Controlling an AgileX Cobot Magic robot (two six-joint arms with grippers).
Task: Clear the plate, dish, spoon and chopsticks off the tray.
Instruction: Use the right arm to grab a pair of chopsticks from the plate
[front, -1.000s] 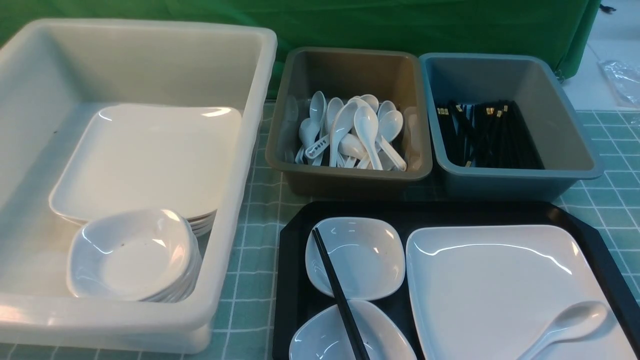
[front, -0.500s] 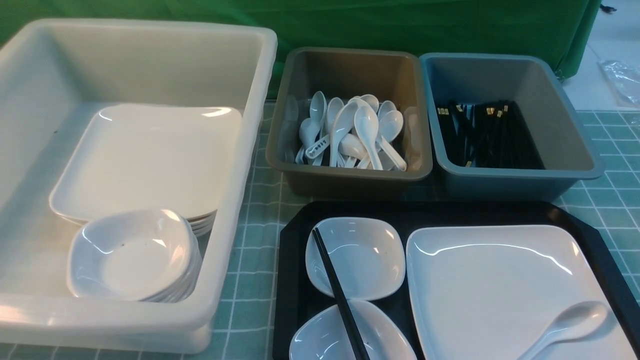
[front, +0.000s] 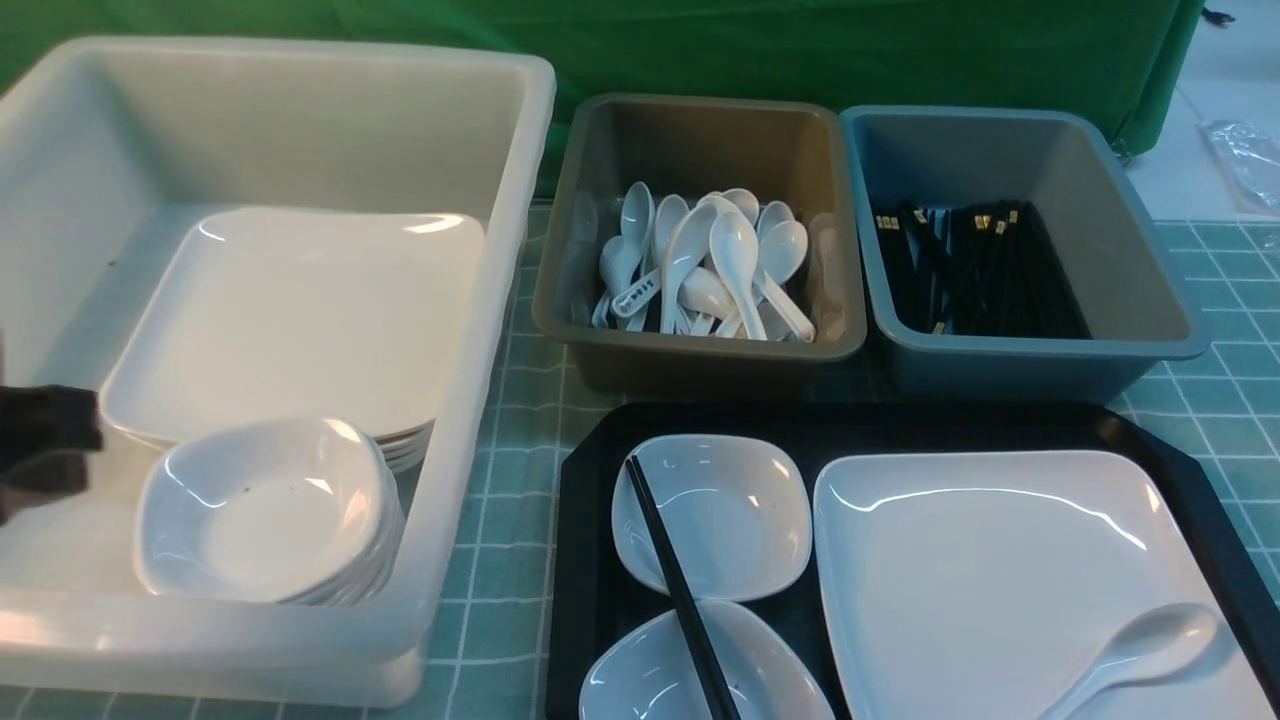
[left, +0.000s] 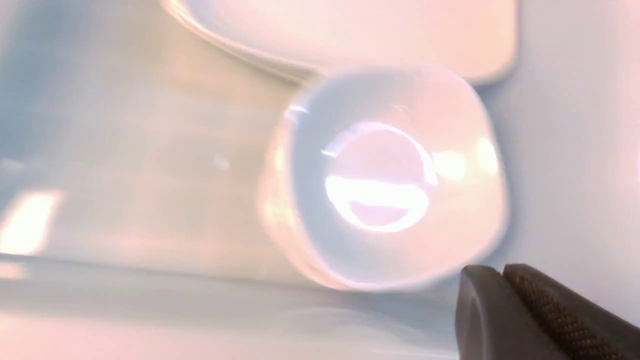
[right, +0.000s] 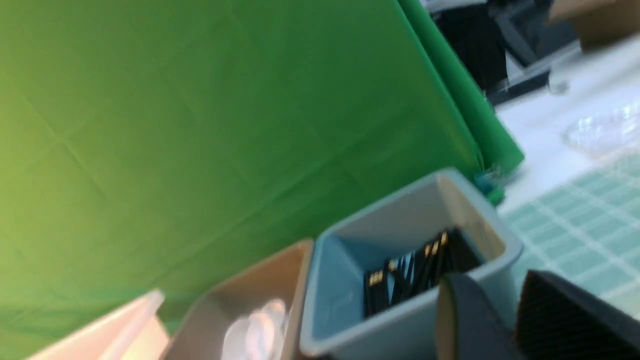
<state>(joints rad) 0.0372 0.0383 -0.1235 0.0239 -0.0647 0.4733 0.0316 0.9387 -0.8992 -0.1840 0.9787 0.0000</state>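
Whole lot is on the black tray, near right. The big plate fills its right side, with the spoon on the plate's near right corner. The chopsticks lie across the far dish and near dish on the left. The left gripper is pinched shut on nothing, above the white tub, higher than the stacked dishes. The right gripper shows a sliver of gap, holding nothing, facing the blue tub.

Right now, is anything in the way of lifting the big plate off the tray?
Yes. The spoon lies on the plate at its near right corner. The chopsticks rest across the small dishes beside it, clear of the plate.
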